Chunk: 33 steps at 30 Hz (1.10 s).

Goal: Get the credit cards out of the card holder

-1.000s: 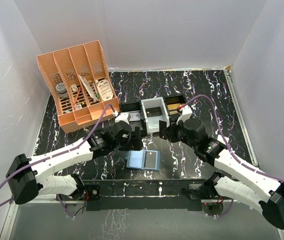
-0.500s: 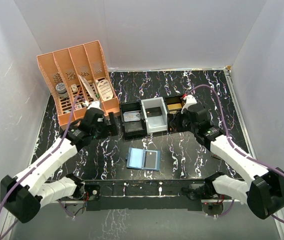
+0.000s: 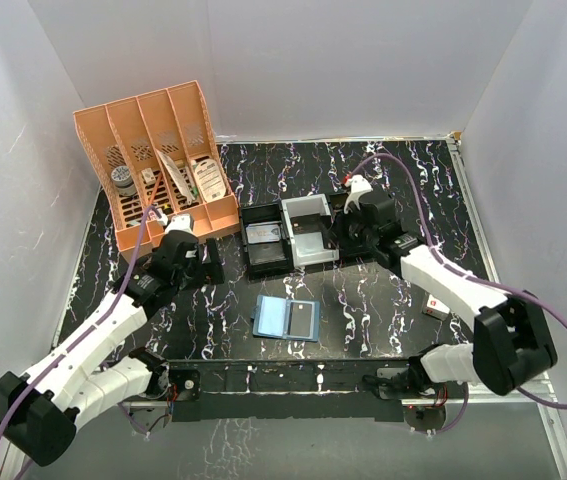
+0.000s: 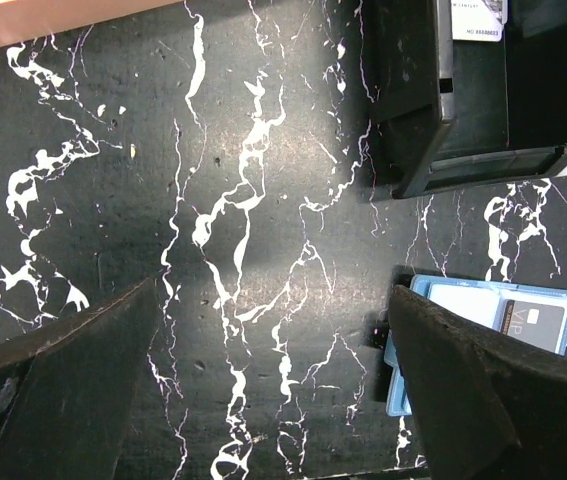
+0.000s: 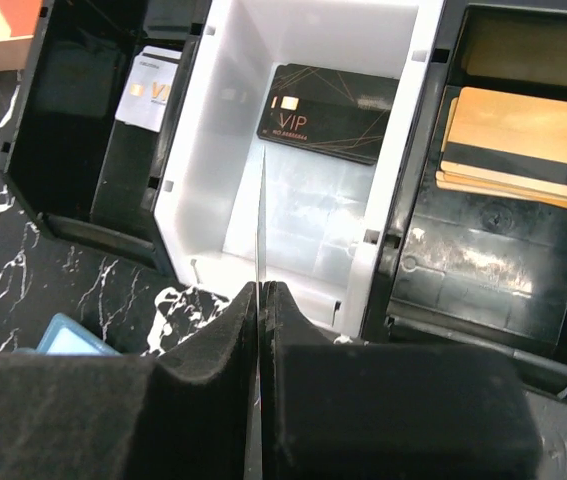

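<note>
The right gripper (image 5: 261, 292) pinches 1 credit card (image 5: 261, 215) edge-on, directly above the white tray (image 5: 203, 165); the card holder (image 3: 286, 319) lies open to the right of the spread left gripper (image 4: 273, 300).

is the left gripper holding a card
No, the left gripper is wide open in its wrist view, with only bare table showing in the gap.

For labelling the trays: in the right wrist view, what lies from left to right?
Left black tray with white card → white tray with black card → right black tray with gold cards.
</note>
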{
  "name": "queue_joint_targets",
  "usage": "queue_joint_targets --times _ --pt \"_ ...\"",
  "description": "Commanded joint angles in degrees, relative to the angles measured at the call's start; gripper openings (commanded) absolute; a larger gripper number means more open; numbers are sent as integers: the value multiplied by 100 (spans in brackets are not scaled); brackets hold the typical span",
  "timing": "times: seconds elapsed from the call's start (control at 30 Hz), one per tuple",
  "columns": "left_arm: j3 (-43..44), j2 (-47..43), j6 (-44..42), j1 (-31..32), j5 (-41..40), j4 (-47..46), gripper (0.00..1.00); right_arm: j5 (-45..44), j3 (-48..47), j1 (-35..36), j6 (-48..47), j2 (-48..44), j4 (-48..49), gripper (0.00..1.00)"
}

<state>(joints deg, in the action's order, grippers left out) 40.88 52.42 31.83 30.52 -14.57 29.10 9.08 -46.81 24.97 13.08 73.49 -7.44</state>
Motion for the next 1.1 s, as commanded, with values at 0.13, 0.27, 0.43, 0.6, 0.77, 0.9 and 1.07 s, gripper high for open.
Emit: queue_joint_targets --times 0.13,0.27,0.43,0.6,0.77,0.9,1.07 --pt "217 102 -619 -23 -291 3 99 -28 -753 -14 -364 820 610 0" --pt "527 108 -983 -25 -977 355 99 75 -960 24 -496 1197 429 0" --pt "312 -140 -1407 -31 -1281 -1 99 153 -1411 42 -639 1591 -186 0" --pt "176 -329 -1342 -37 -1690 -116 99 190 -1697 43 -727 1876 -927 0" --pt "95 -434 -1398 -37 -1742 -231 99 76 -1638 140 -561 1877 -1138 0" --pt "169 -235 -1323 -37 -1741 -132 99 64 -1523 274 -463 1829 -1139 0" --pt "158 -185 -1355 -29 -1672 -172 99 188 -1663 288 -534 1762 -1481 0"
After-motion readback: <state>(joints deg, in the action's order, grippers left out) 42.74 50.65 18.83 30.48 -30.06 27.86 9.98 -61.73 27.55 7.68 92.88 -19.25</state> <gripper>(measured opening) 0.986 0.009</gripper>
